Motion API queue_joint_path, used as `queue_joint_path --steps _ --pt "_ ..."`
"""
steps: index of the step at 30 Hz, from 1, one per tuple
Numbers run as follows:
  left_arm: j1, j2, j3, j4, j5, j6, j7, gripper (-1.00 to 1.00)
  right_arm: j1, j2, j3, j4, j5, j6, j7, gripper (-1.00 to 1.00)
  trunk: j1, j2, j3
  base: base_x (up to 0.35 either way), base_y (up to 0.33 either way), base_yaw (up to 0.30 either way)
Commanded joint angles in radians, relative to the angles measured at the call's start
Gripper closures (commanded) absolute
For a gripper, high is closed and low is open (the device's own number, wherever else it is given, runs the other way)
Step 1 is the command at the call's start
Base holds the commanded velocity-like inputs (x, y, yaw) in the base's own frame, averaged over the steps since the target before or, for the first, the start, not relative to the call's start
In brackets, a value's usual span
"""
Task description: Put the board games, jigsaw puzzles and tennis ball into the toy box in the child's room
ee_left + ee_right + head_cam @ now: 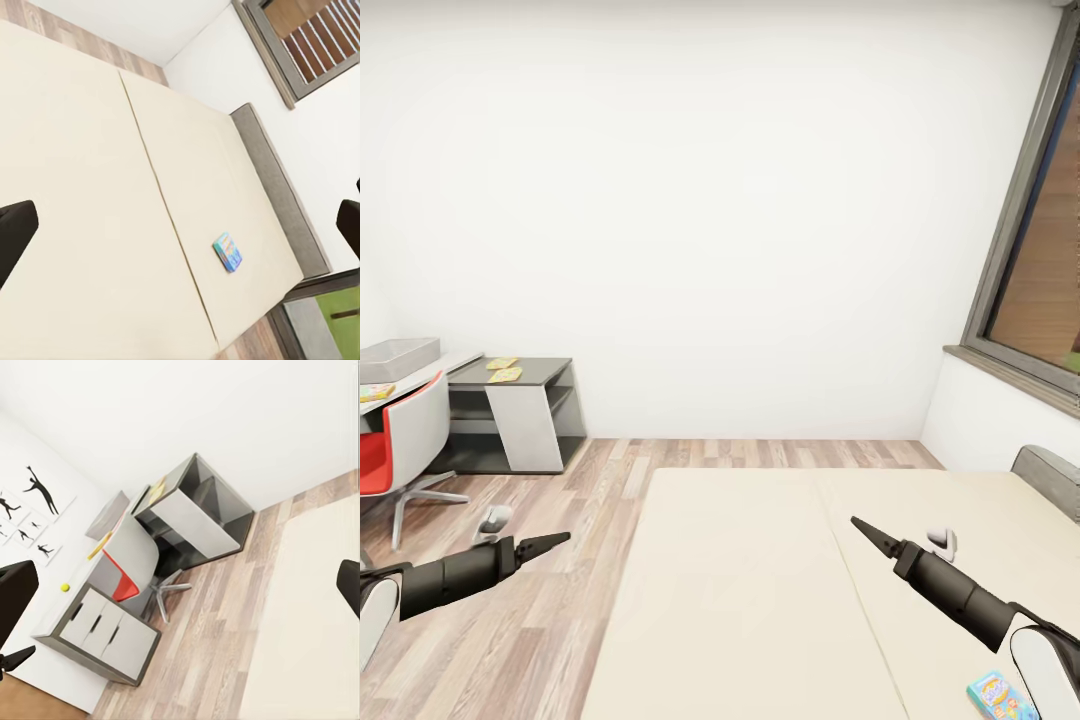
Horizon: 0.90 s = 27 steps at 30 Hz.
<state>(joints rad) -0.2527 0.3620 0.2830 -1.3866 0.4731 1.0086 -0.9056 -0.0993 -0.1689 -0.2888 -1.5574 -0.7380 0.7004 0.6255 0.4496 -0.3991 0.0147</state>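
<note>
Blue board game (994,694) lies on the bed (760,600); approach squarely. Right gripper (860,527) and left gripper (556,540) appear open, probably empty.

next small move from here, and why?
Probably swing the right pincer back toward the blue board game lying flat on the bed beside that arm. Both pincers hang empty, the left pincer is over the floor, and the toy box sits far off on the table.

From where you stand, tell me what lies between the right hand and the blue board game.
Bare bed only, between right hand and blue board game, head view.
</note>
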Motion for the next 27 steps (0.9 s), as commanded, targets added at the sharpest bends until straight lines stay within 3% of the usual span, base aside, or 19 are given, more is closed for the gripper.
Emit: queue_joint_path --steps 1,21,27 --pt "0.000 0.000 0.001 0.000 -0.002 0.004 -0.005 -1.00 0.000 0.000 -0.001 0.000 -0.004 0.007 0.001 -1.00 0.000 -0.001 0.000 0.000 -0.296 0.000" --pt "0.000 0.000 -0.001 0.000 -0.002 0.004 -0.005 -1.00 -0.001 0.000 -0.001 0.000 -0.004 0.007 0.000 -1.00 0.000 -0.001 0.000 0.000 -0.295 0.000" --pt "0.000 0.000 0.000 0.000 -0.002 0.004 -0.005 -1.00 -0.001 -0.001 -0.001 0.000 -0.004 0.007 0.000 -1.00 0.000 -0.001 0.000 0.000 -0.134 0.000"
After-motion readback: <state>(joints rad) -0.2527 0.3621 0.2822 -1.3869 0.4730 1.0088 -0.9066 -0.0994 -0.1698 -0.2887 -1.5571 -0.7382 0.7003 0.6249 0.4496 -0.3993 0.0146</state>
